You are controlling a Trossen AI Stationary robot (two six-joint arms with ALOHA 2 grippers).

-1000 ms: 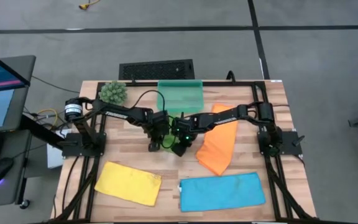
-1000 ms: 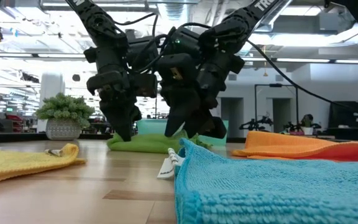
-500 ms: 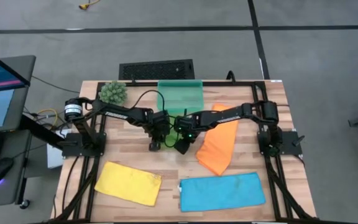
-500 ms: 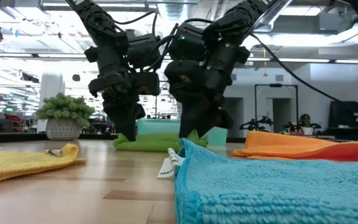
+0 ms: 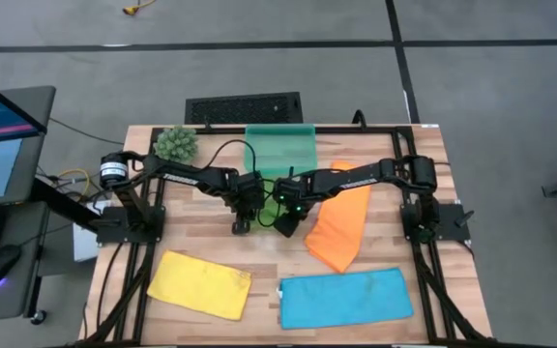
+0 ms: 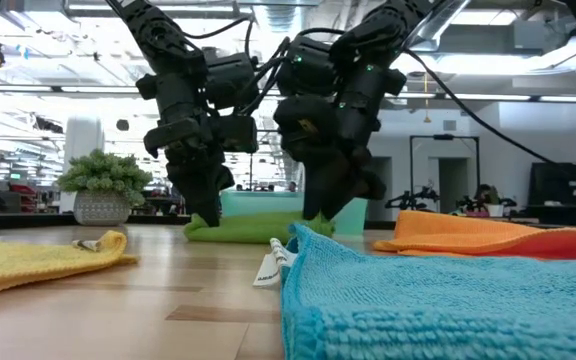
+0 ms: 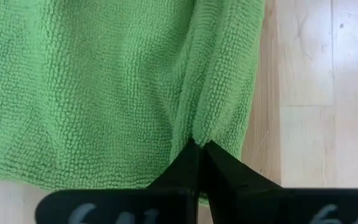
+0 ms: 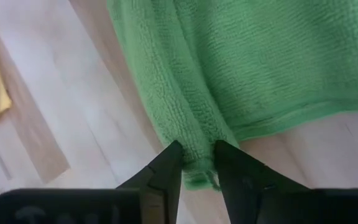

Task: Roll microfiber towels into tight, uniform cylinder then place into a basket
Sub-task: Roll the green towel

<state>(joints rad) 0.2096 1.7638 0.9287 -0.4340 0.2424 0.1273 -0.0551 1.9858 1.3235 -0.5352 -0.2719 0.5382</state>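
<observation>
Both end effectors are at the green towel (image 6: 253, 227) mid-desk (image 5: 211, 253): left end effector (image 7: 199, 144) shut on its left end, right end effector (image 8: 197, 155) part open at its right.

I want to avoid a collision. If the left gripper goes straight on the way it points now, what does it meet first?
The green towel: the left gripper is shut on its rolled edge, with the wooden table probably directly under it.

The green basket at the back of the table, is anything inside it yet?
The basket shows only its translucent green floor from above; no rolled towel lies in it. Its near edge is partly hidden by the arms. The green towel lies on the table, pinched by the left gripper.
</observation>
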